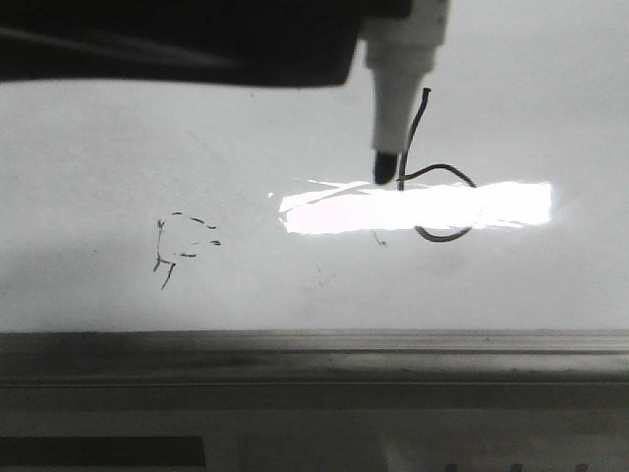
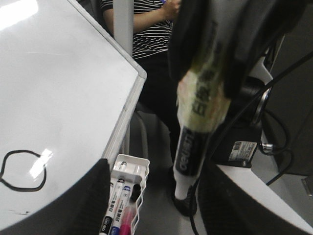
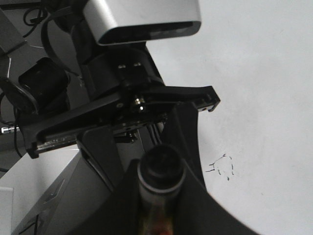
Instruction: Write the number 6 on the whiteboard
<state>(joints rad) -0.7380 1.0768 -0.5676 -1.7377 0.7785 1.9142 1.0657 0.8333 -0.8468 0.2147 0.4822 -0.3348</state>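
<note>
- Toward 8 o'clock on the whiteboard (image 1: 118, 147) in the front view lie a few faint, broken black scribbles (image 1: 182, 246), well apart from the digit.
- Along the board's 6 o'clock edge runs a grey metal ledge (image 1: 314, 349).
- A bright glare patch (image 1: 413, 206) lies near the middle of the board and crosses the digit's loop.
- The marker (image 1: 398, 88) comes down from 12 o'clock, and its black tip is just beside the digit's stem. Whether the tip touches the board cannot be told.
- The number 6 (image 1: 432, 182) stands right of centre. It has a thin curved stem rising toward 12 o'clock and a closed round loop at its base, at 3 o'clock of the marker tip.
- The left gripper (image 2: 156, 169) has its dark fingers (image 2: 93, 196) spread wide with nothing clasped. Its wrist view shows the digit's loop on the board.
- Off the board's corner sits a white tray (image 2: 129, 169) of pens, and beyond it is a person in a striped shirt (image 2: 146, 24).
- The right gripper (image 3: 161, 205) is closed around the marker's barrel, seen end-on in its wrist view.
</note>
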